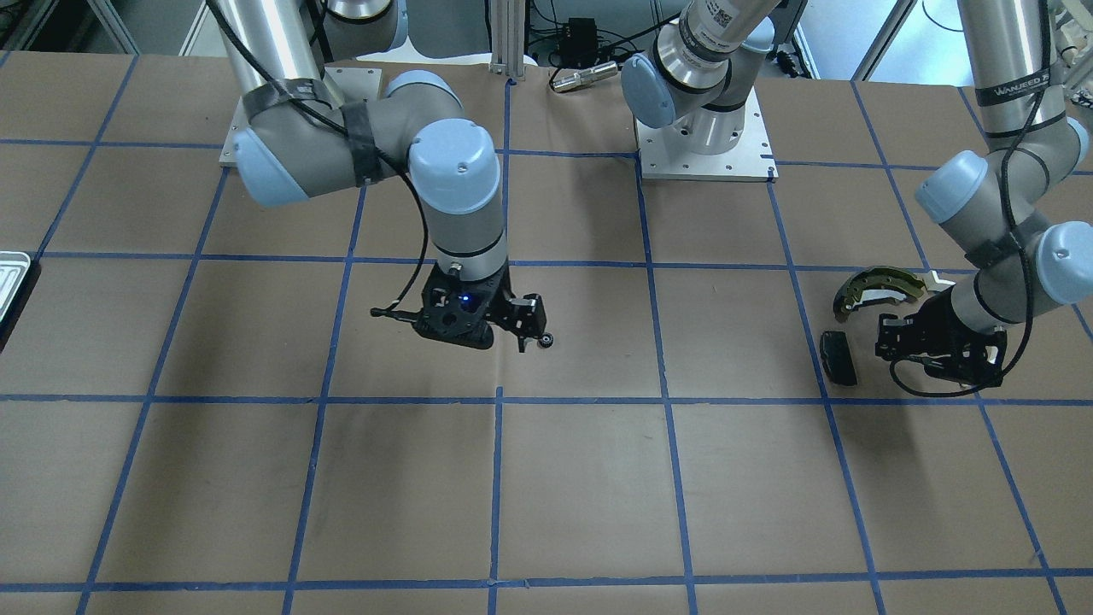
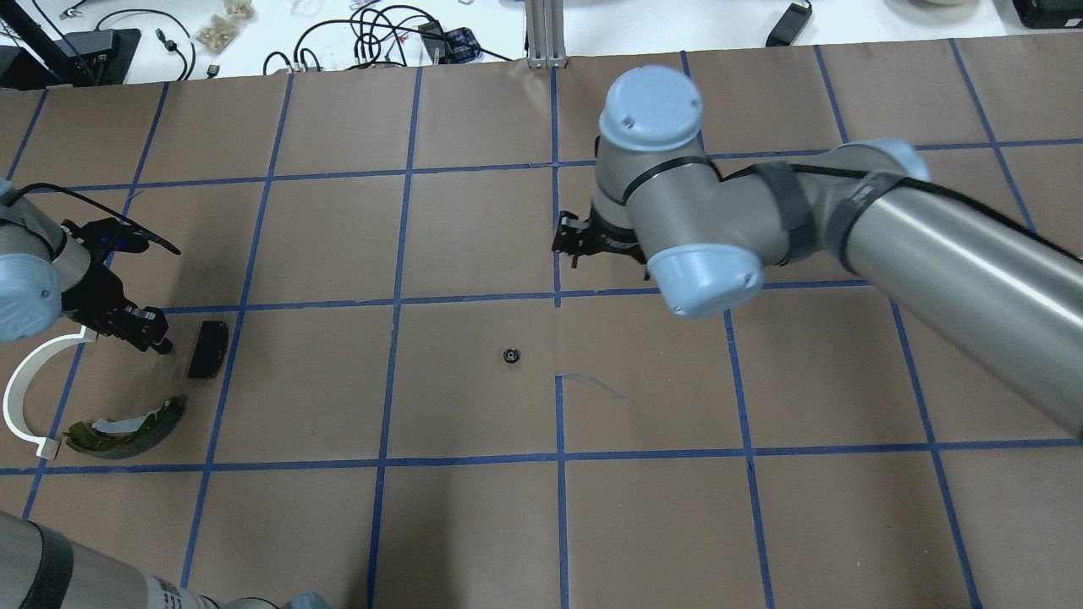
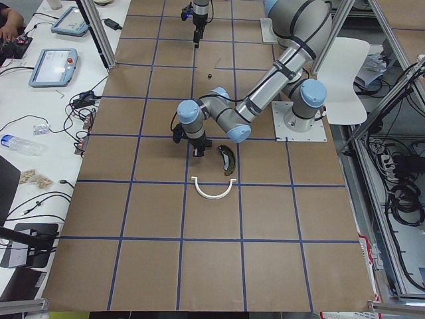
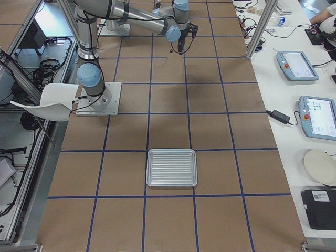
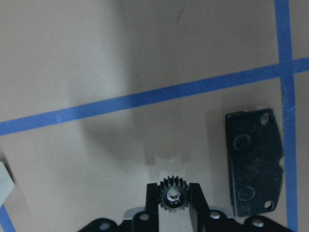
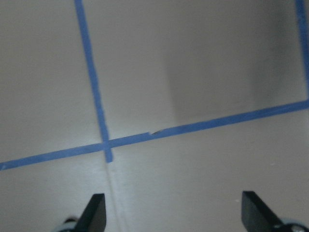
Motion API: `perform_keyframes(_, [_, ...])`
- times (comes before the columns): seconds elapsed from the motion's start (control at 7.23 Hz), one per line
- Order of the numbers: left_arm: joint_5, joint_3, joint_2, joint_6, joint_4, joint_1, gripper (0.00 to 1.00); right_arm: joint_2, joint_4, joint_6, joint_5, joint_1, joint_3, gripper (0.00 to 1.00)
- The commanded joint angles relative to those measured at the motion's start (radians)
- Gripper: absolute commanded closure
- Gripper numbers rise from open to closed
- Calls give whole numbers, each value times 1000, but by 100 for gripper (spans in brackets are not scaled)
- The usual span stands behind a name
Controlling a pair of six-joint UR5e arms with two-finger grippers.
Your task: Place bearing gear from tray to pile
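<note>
My left gripper (image 5: 174,191) is opening around a small black toothed bearing gear (image 5: 174,197) just above the paper, beside the black brake pad (image 5: 253,164). In the overhead view the left gripper (image 2: 155,337) is among the pile: the brake pad (image 2: 207,348), the olive-gold brake shoe (image 2: 127,423) and the white arc (image 2: 21,397). My right gripper (image 6: 174,212) is open and empty, hanging above mid-table (image 2: 567,245). The tray (image 4: 171,168) lies empty far to the robot's right.
A second small black round part (image 2: 510,355) lies on the paper near the table's middle, close to the right gripper (image 1: 523,337). Blue tape lines grid the brown paper. Cables and devices lie beyond the far edge.
</note>
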Motion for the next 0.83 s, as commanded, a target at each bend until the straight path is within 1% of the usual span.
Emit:
perform_keyframes(0.0, [5, 2, 5, 0, 0, -1, 0, -149, 263, -246, -7, -221, -67, 0])
perform_keyframes(0.14, [12, 9, 17, -6, -12, -7, 0, -183, 416, -261, -48, -248, -166, 0])
perform_keyframes(0.28, [12, 25, 36, -9, -9, -21, 0, -184, 499, -276, -96, -247, -263, 0])
perform_keyframes(0.41, [9, 81, 51, -10, -5, -43, 0, -184, 573, -281, -90, -239, -321, 0])
perform_keyframes(0.55, [10, 171, 65, -61, -102, -125, 0, -186, 577, -322, -90, -204, -320, 0])
perform_keyframes(0.69, [-1, 249, 86, -254, -240, -240, 0, -186, 574, -328, -90, -160, -310, 0])
